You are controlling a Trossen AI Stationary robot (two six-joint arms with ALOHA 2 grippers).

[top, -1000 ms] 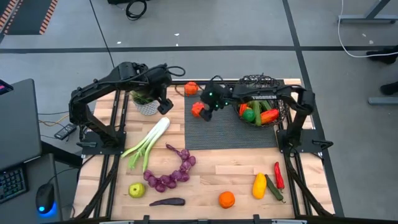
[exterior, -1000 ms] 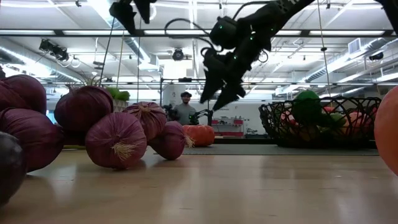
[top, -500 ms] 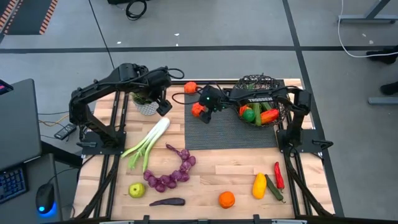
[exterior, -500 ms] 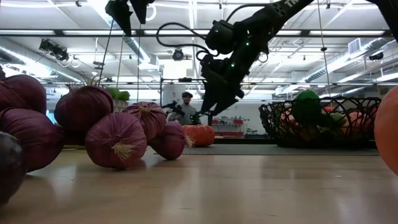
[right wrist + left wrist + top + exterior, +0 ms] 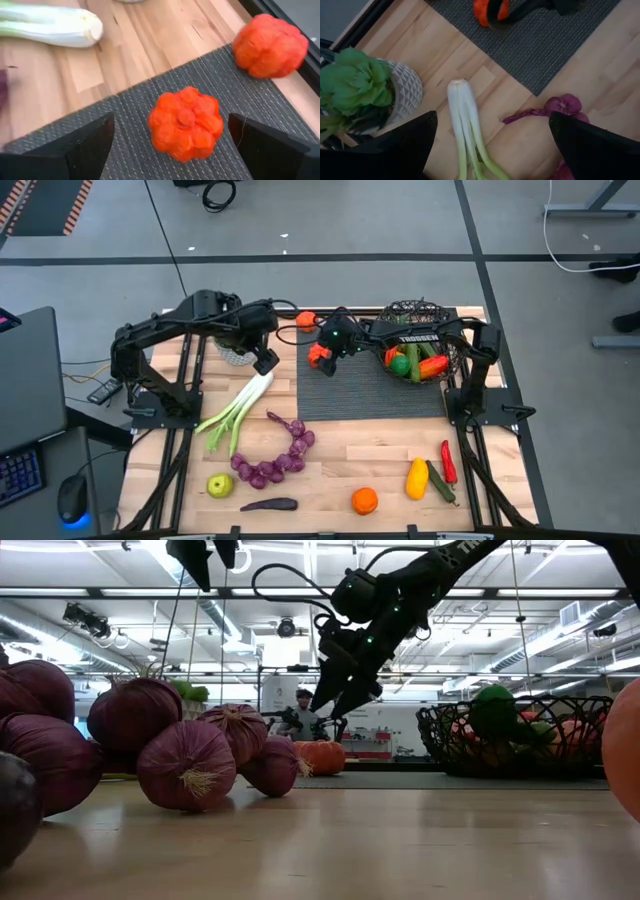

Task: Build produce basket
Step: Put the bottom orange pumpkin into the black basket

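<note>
Place: robotics lab or workshop.
Ceiling: exposed white beams and ducts [image 5: 300,585].
Floor: grey concrete with black tape lines [image 5: 330,220].
Bench: pale wooden tabletop [image 5: 330,460] on black frame.
Background: person [image 5: 303,712] at a distant workstation.

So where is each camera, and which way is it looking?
High view: above the table, looking straight down; both arms show.
Low view: at tabletop height, looking across; right gripper hangs from above.
Left wrist view: on the left arm, facing the leek; its fingers show.
Right wrist view: facing an orange pumpkin; both wrist views share the leek.
</note>
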